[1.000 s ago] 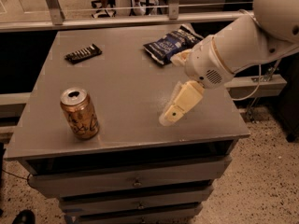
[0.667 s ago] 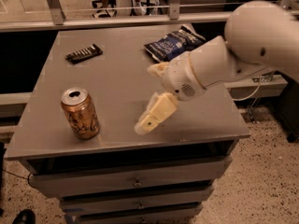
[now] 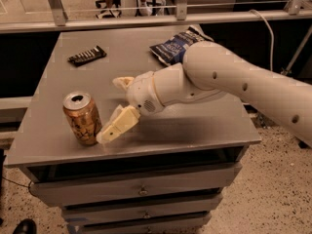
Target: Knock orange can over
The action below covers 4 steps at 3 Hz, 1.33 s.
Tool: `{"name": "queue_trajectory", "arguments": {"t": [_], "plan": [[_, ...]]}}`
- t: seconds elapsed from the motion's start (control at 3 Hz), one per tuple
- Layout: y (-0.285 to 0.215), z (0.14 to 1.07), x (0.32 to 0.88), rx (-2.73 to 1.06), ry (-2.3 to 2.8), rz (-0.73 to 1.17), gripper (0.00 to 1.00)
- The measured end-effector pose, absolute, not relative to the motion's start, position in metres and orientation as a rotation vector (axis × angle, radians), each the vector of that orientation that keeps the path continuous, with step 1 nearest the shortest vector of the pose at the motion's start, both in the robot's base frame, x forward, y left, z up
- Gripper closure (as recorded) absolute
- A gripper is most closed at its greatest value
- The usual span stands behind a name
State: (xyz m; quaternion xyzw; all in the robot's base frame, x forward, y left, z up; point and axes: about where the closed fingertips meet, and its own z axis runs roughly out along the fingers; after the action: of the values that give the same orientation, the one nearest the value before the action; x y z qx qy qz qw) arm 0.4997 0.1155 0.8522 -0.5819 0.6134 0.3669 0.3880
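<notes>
The orange can [image 3: 82, 119] stands upright near the front left corner of the grey table [image 3: 195, 130], its silver top with the pull-tab opening facing up. My gripper [image 3: 110, 110] is just to the right of the can, low over the table, and open. Its near finger [image 3: 117, 126] points down and left, with the tip at the can's lower right side, touching or almost touching it. The far finger [image 3: 123, 82] sticks up behind the wrist. The white arm reaches in from the right.
A blue crinkly chip bag [image 3: 171, 47] lies at the back of the table, partly behind my arm. A thin black snack bar [image 3: 87, 55] lies at the back left. Drawers [image 3: 141, 191] sit below the front edge. A metal railing [image 3: 146, 18] runs behind the table.
My gripper has swept left across the front of the table, from the right half to right beside the can. The can still stands upright in the same spot.
</notes>
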Motion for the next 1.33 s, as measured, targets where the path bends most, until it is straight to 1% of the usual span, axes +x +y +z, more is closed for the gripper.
{"name": "queue_trajectory", "arguments": {"t": [0.33, 0.67, 1.0, 1.33], "plan": [[0.146, 0.856, 0.503, -1.440, 1.477, 1.003, 0.00], [0.163, 0.859, 0.497, -1.409, 1.418, 1.041, 0.16], [0.169, 0.860, 0.491, -1.373, 1.395, 1.063, 0.41], [0.163, 0.861, 0.490, -1.345, 1.402, 1.048, 0.64]]}}
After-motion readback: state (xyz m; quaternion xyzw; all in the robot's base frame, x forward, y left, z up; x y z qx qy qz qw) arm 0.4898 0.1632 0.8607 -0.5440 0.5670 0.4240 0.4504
